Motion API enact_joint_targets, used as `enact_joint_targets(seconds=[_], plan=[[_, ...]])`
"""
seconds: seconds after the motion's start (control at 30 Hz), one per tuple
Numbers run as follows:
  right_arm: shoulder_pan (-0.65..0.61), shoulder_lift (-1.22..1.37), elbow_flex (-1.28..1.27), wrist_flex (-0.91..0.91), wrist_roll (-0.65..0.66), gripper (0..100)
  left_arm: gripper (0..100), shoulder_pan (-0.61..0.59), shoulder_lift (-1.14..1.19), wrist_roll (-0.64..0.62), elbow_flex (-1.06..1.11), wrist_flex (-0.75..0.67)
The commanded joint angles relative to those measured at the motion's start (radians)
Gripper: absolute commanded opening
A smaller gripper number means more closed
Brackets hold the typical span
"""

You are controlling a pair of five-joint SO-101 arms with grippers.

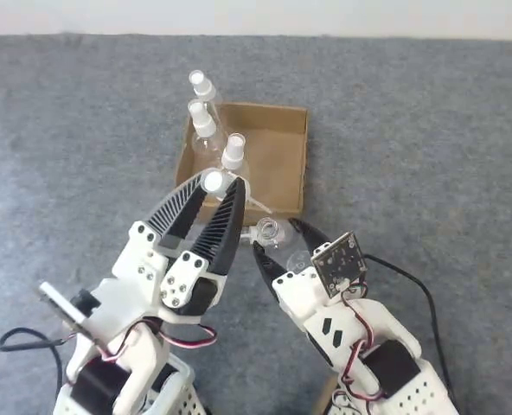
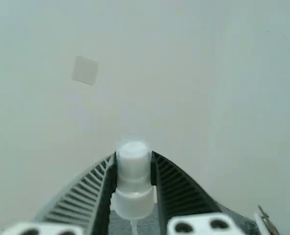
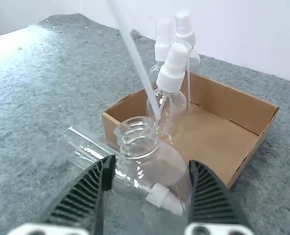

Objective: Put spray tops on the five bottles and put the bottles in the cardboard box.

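Note:
My left gripper [image 1: 213, 183] [image 2: 132, 164] is shut on a white spray top [image 1: 212, 181] [image 2: 133, 178], held up in the air. Its thin dip tube [image 3: 135, 54] slants down and ends just beyond the open neck of a clear bottle [image 3: 140, 147] [image 1: 273, 231]. My right gripper [image 3: 150, 166] [image 1: 278, 239] is shut on that upright bottle, in front of the cardboard box [image 1: 278, 160] [image 3: 223, 127]. Three capped bottles [image 1: 206, 121] [image 3: 170, 78] stand along the box's left side. Another clear bottle [image 3: 81, 144] lies on the carpet beside the held one.
Grey carpet covers the table. A loose white spray top [image 3: 162, 198] shows low by the held bottle. The left arm's white perforated body sits at the near edge. Black cable [image 1: 425, 298] loops to the right of the right arm.

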State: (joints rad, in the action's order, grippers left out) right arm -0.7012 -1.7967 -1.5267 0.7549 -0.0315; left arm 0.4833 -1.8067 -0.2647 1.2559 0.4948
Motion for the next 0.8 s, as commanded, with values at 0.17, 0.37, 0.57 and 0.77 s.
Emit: enact_joint_targets(seconds=[0.17, 0.37, 0.57, 0.77], plan=[[-0.001, -0.019, -0.009, -0.068, 0.009, 8.9, 1, 0.003, 0.002, 0.011, -0.102, 0.051], [-0.001, -0.019, -0.015, -0.077, 0.009, 8.9, 1, 0.006, 0.002, 0.011, -0.104, 0.051], [0.027, -0.019, -0.015, -0.079, 0.009, 8.9, 1, 0.006, 0.002, 0.011, -0.104, 0.051], [0.030, -0.019, -0.014, -0.079, 0.008, 8.9, 1, 0.008, 0.002, 0.011, -0.104, 0.071]])
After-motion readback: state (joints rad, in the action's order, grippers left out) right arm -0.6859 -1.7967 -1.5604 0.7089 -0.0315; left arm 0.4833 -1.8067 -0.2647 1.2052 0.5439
